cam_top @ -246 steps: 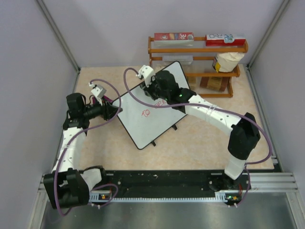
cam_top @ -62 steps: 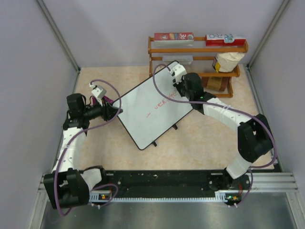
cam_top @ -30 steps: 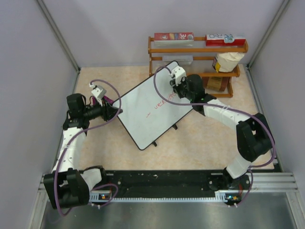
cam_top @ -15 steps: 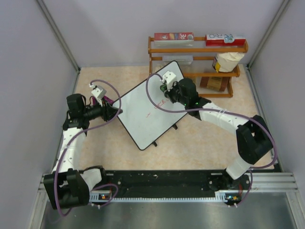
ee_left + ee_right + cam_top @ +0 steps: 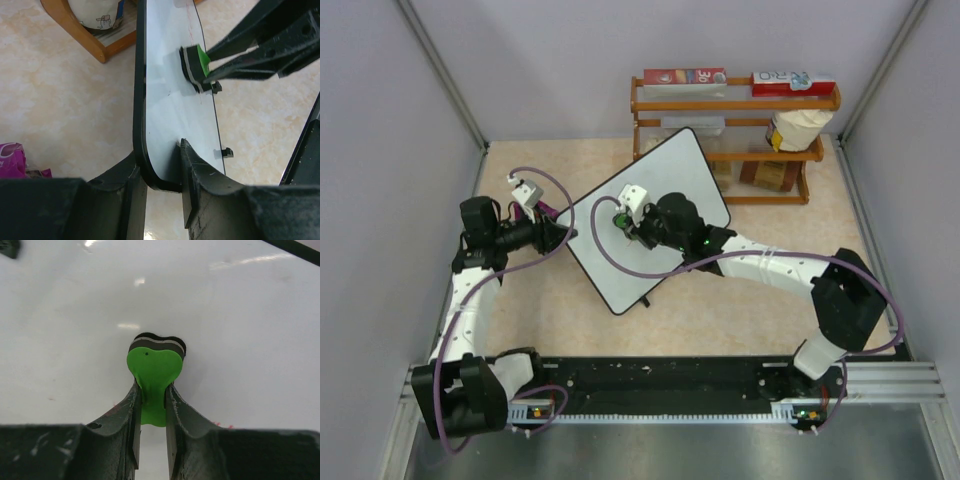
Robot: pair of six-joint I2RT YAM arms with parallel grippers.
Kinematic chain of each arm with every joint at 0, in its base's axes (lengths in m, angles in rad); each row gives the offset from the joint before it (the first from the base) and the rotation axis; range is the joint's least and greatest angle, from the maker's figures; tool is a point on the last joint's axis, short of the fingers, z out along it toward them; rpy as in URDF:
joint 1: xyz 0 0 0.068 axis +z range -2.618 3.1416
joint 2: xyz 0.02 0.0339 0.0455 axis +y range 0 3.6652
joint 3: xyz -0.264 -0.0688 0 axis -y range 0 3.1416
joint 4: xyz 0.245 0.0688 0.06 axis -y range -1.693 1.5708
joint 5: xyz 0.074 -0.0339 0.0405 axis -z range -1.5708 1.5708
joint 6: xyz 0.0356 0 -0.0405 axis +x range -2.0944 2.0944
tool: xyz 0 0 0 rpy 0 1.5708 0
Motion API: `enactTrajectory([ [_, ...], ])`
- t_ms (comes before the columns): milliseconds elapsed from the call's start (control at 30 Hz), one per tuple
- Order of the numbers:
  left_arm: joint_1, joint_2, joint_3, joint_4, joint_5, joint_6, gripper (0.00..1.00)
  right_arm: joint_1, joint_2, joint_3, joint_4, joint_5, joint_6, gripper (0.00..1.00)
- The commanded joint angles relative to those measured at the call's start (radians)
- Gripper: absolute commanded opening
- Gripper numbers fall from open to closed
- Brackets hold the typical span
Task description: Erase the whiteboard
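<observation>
The whiteboard (image 5: pixel 670 178) lies tilted across the table's middle, white with a thin black frame. My left gripper (image 5: pixel 560 235) is shut on its left corner; in the left wrist view (image 5: pixel 160 172) the jaws clamp the frame edge (image 5: pixel 140 100). My right gripper (image 5: pixel 625 220) is shut on a green eraser (image 5: pixel 152 367) and presses it on the board's left part. The eraser also shows in the left wrist view (image 5: pixel 197 62). Faint red specks (image 5: pixel 220 424) remain beside my right fingers. No red writing shows in the top view.
A wooden rack (image 5: pixel 735 100) with boxes and a bag stands behind the board at the back right. A purple packet (image 5: pixel 12 157) lies near my left gripper. Grey walls (image 5: pixel 380 150) close in both sides.
My right gripper has swept the eraser down and left across the board, from its upper right to its left part. Some of the red writing seen earlier still shows. The left arm has not moved.
</observation>
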Motion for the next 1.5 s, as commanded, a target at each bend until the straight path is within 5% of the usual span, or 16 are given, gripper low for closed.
enactTrajectory([
  [0, -0.020, -0.009, -0.027, -0.003, -0.013, 0.150, 0.00, 0.079, 0.000, 0.000, -0.002, -0.020, 0.026, 0.00],
  [467, -0.020, -0.011, -0.029, -0.005, -0.010, 0.154, 0.00, 0.106, 0.008, -0.024, 0.029, 0.095, -0.028, 0.00],
  [1467, -0.020, -0.012, -0.029, -0.003, -0.005, 0.151, 0.00, -0.253, -0.026, -0.062, 0.106, 0.082, -0.060, 0.00],
])
